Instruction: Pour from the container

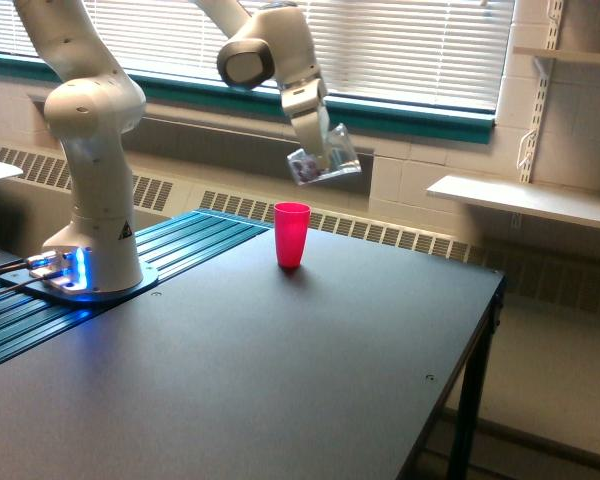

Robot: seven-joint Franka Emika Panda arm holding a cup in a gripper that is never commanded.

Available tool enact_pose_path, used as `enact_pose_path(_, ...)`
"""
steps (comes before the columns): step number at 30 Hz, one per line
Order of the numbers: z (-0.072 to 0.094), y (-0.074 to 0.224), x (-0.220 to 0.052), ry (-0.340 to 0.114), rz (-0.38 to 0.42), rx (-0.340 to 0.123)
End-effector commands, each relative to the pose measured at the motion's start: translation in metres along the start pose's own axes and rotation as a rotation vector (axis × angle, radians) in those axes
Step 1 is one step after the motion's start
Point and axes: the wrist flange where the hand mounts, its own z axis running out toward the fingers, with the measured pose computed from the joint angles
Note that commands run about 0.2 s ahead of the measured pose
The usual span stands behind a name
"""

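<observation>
Fingers (318, 158) clamped on the container (323, 165), tilted above the pink cup (291, 234), slightly to the exterior view's right. Could easily dump pieces onto the surface (280, 370) if tipped further before lining up.
</observation>
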Motion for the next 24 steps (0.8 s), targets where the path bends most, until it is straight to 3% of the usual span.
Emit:
enact_pose_path(1, 0.003, -0.001, -0.049, -0.069, -0.118, -0.036)
enact_pose_path(5, 0.003, 0.002, -0.072, -0.109, -0.159, -0.059)
enact_pose_path(15, 0.005, 0.013, -0.102, -0.168, -0.193, -0.11)
enact_pose_path(24, 0.017, 0.024, -0.112, -0.197, -0.201, -0.224)
